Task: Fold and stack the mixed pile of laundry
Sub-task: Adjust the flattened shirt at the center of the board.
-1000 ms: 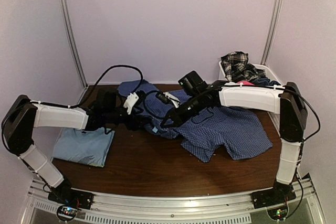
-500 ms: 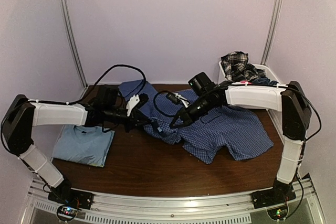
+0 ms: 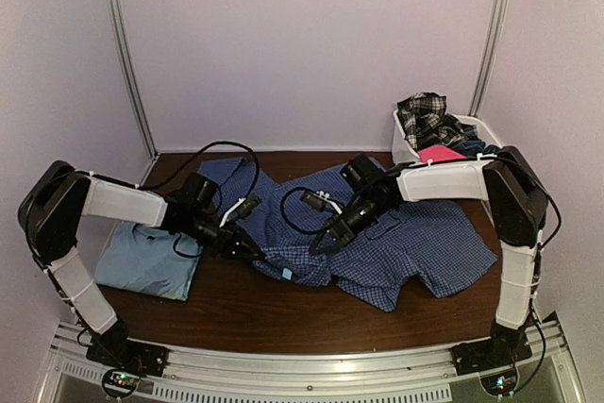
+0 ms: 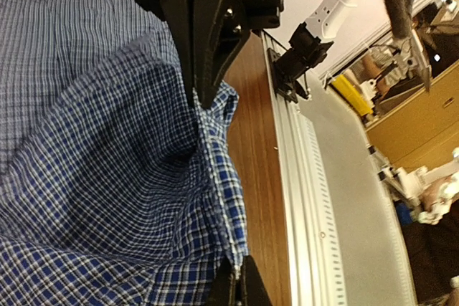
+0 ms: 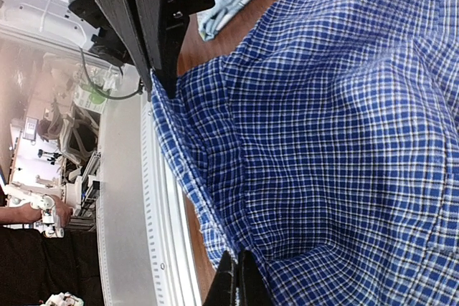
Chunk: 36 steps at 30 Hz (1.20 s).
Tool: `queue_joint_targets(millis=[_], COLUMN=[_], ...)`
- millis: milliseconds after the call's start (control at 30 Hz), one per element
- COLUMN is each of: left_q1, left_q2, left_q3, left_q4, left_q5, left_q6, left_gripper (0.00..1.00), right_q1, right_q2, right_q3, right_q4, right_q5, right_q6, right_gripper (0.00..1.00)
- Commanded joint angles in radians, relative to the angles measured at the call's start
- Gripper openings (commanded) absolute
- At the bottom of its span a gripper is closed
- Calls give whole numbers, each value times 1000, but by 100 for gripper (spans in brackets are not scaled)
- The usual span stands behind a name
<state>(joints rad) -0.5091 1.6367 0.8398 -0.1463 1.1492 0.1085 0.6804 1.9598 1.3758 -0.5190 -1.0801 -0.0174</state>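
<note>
Left wrist, right wrist: both jaws pinch check shirt (image 4: 107,177) | top external only: basket (image 3: 400,148), plaid piece (image 3: 427,115)

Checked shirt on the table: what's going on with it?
The blue checked shirt lies rumpled on the table. The left end effector and right end effector are each shut on a fold of it. A folded light blue T-shirt lies at left; the basket at back right holds more clothes.
</note>
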Motion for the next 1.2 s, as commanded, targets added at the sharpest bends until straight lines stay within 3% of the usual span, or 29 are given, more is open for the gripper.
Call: queue_joint_targets(millis=[0,100,233,267,300,533,833,1033,1167], left_q1=[53,51,50,50,47,28,27,27,32], left_q2=[146,225,274,298,323,405,426,432,421], left_q3=[26,105,121,126,135,195,198,206,196], left_q4=[-33,-145,-157,-158,-157,-233,-230,-227,-204], left_q5=[203,200,160,162,157,188,213,245,264], left_q6=[-162,-129,-177,-192,-209,-205,-267,-292,-321], left_gripper=[0,0,7,8,8,4,0,0,0], right_q1=[-85,-86,-80,-80,-79,0,248,318,337], right_q2=[99,113,78,66,48,-216,-210,-102,-59], right_q3=[6,7,-19,-21,-22,-82,-47,-32,-49], right_q4=[-184,-198,-186,-190,-192,-75,-15,11,8], right_q5=[149,217,304,358,414,705,913,1014,1121], right_q6=[-28,-33,-18,-6,6,82,-5,-54,-83], right_gripper=[0,0,0,6,19,54,57,66,65])
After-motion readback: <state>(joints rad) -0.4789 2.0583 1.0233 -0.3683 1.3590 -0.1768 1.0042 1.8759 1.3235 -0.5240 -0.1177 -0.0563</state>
